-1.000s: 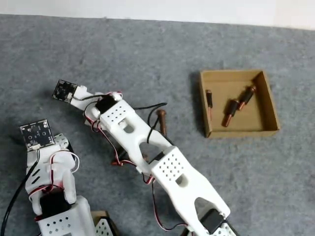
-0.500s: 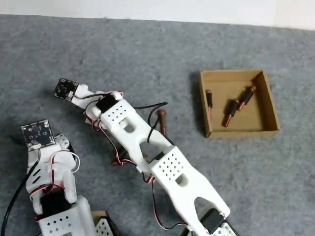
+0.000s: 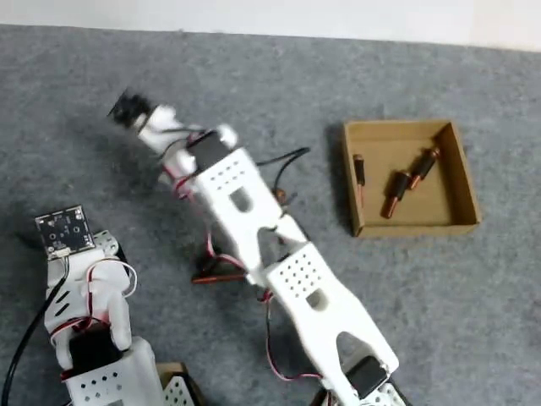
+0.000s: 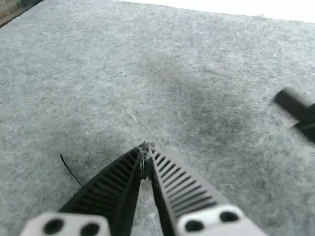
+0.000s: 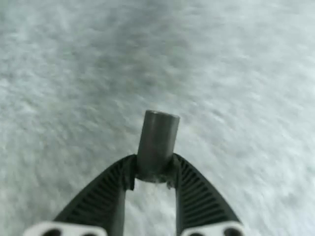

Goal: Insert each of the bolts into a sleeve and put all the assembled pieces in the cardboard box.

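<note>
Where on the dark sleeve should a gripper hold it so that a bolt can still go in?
Probably at one end of the barrel, pinched across its round sides, coming in along its length from behind. The sleeve is a short straight tube; the right gripper clamps it that way, so the far end juts out clear for insertion.

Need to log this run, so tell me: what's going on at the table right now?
The right gripper is shut on a dark sleeve, holding it over the grey mat. The left gripper is shut with nothing in it, also over the mat. Three assembled pieces already lie in the cardboard box.
</note>
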Motion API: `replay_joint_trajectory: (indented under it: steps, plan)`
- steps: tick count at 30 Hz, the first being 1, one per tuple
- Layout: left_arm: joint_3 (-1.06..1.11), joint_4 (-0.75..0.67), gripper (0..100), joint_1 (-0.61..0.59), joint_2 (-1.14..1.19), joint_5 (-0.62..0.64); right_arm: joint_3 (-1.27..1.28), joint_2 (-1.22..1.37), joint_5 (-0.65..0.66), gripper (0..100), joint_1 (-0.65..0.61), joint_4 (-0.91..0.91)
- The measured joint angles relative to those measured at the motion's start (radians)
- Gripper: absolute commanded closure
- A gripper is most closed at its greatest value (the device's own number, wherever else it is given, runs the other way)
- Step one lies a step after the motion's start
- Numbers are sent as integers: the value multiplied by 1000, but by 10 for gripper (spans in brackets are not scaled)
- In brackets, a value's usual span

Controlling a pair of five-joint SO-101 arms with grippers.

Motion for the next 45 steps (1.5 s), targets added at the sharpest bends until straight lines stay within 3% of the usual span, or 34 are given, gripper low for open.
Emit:
replay_joint_trajectory:
  steps: [4, 11, 33, 45]
  plan:
    - [0, 0, 993, 0, 0, 0, -23, 0, -5, 993, 55, 117]
    - [0, 0, 993, 0, 0, 0, -29, -6, -115, 993, 158, 132]
    - [0, 0, 993, 0, 0, 0, -28, -264, -204, 994, 213, 133]
    - [0, 0, 993, 0, 0, 0, 450, -687, -210, 994, 213, 133]
